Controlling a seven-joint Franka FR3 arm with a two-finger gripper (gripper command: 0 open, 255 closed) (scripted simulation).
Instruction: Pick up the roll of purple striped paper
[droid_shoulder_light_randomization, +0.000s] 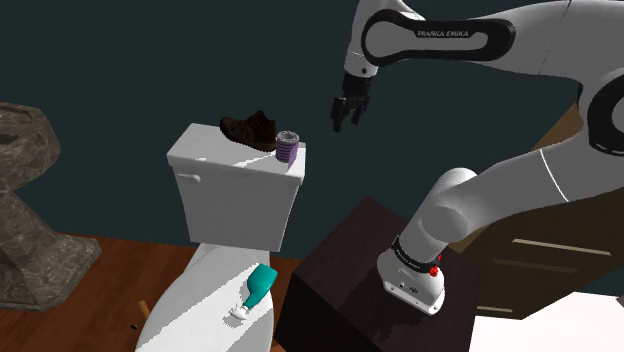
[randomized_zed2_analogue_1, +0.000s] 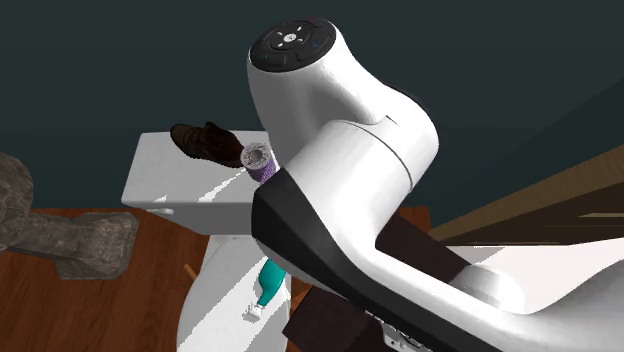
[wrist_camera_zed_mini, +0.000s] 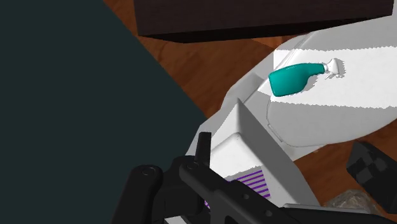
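Pointing downward, the gripper (droid_shoulder_light_randomization: 349, 118) hangs wide open, above and apart from the purple-striped roll (droid_shoulder_light_randomization: 288, 147).

paper roll (droid_shoulder_light_randomization: 288, 146) | purple with thin stripes, pale grey round top end | stands upright | on white toilet tank lid (droid_shoulder_light_randomization: 215, 152), near its corner, just beside brown shoe (droid_shoulder_light_randomization: 250, 128)
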